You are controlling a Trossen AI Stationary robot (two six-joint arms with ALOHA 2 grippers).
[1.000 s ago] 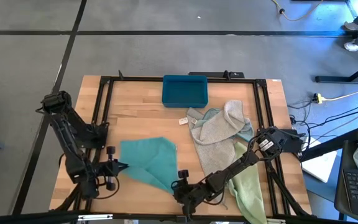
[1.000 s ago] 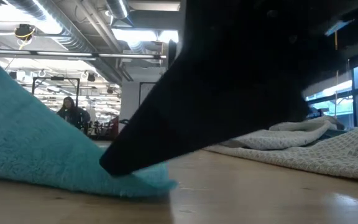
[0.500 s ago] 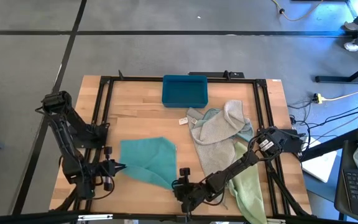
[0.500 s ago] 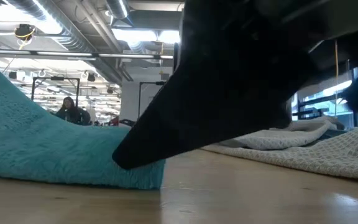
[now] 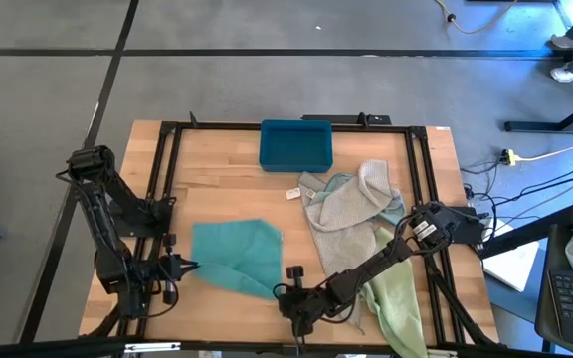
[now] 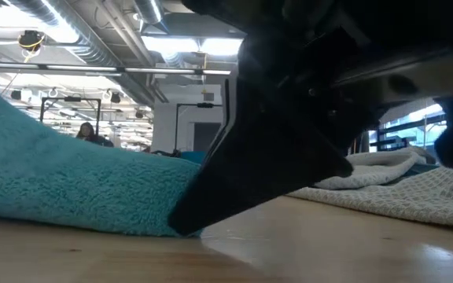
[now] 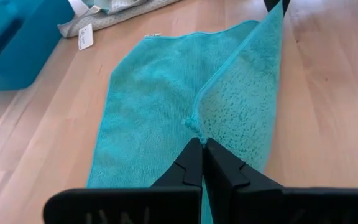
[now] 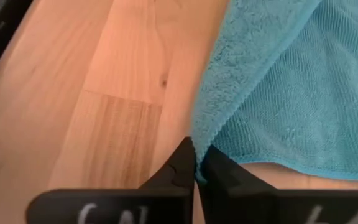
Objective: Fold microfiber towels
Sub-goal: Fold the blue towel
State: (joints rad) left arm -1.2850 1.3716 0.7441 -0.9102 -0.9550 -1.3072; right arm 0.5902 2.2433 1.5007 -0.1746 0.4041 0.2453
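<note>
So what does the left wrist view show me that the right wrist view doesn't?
Only the left wrist view: the left end effector shut on the teal towel at a corner, the blue bin, and the edge of the towel pile. Only the right wrist view: the right end effector shut on the teal towel's edge. Both: the teal towel and the wooden table.

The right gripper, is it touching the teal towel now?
Touching. In the right wrist view the right gripper is shut on the edge of the teal towel, which runs in between the closed fingers.
</note>
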